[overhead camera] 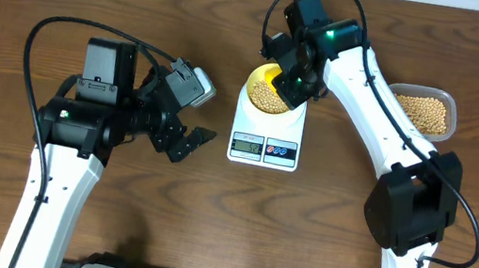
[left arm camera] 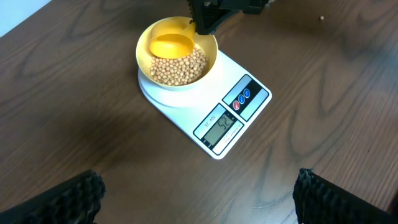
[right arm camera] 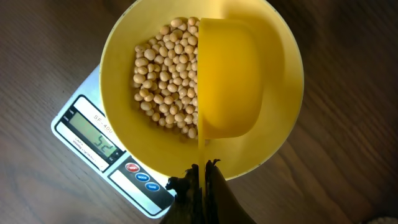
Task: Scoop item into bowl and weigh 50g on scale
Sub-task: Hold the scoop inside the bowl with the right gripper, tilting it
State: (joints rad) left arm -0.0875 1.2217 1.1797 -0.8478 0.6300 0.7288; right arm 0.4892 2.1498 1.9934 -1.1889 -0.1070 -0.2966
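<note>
On the brown wooden bench [overhead camera: 9,23], seen from overhead, the left end effector [overhead camera: 189,141] hangs at about 9 o'clock from the scale [overhead camera: 265,138]. Its fingers are spread wide with nothing between them, and it touches nothing. In the left wrist view its two dark pads [left arm camera: 68,199] sit at the lower corners, well apart, with the scale [left arm camera: 230,118] lying between and beyond them. The white scale carries the pale-yellow bowl [overhead camera: 255,77] on its 12 o'clock end. Its grey display [overhead camera: 247,145] and its red and blue buttons [overhead camera: 281,150] are at the 6 o'clock end, and the display appears to read 52. The bowl [right arm camera: 118,68] holds a heap of tan beans [right arm camera: 165,74], gathered toward 9 o'clock in the right wrist view. A bright yellow scoop [right arm camera: 230,81] lies inside the bowl at 3 o'clock of the beans, its cup showing no beans. The right end effector [right arm camera: 202,177] is pressed together on the scoop's thin handle at the bowl's 6 o'clock rim. From overhead it sits over the bowl's 3 o'clock side. At 3 o'clock of the bowl, near the scale but apart from it, stands a clear tub [overhead camera: 453,114] filled with more of the same beans.
</note>
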